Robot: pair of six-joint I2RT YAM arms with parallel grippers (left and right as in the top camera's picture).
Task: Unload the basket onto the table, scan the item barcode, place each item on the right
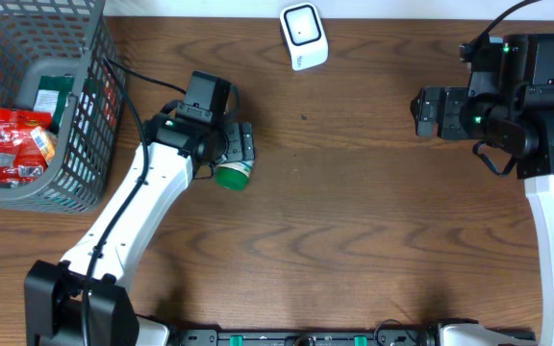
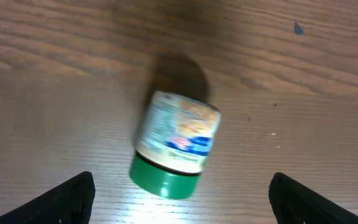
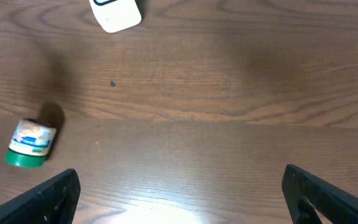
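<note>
Jar (image 2: 176,144): lying on its side on the bare wood, green lid pointing toward the table's front edge, printed label facing up; showing slightly blurred in that view.
Jar position: sitting left of the table's middle, just beside the left arm's fingers, well apart from the scanner.
Left gripper (image 1: 237,154): hanging low over the jar with jaws standing wide; both fingers (image 2: 73,196) showing at the lower corners of the wrist view, the jar lying in the gap between them, neither one touching it, nothing being held.
Right gripper (image 3: 180,186): hovering over bare wood at the right side with jaws spread wide, holding nothing.
Scanner (image 1: 303,36): white, resting at the far edge of the table near the middle, slightly tilted; only partly showing at the top of the right wrist view.
Basket (image 1: 83,154): grey mesh, standing at the far left corner, just left of the left arm.
Red packet (image 1: 15,144): lying inside the basket, toward its left.
Green packet (image 1: 54,96): lying inside the basket, just beyond the red one.
Table (image 1: 354,221): dark wood grain, carrying everything listed.
</note>
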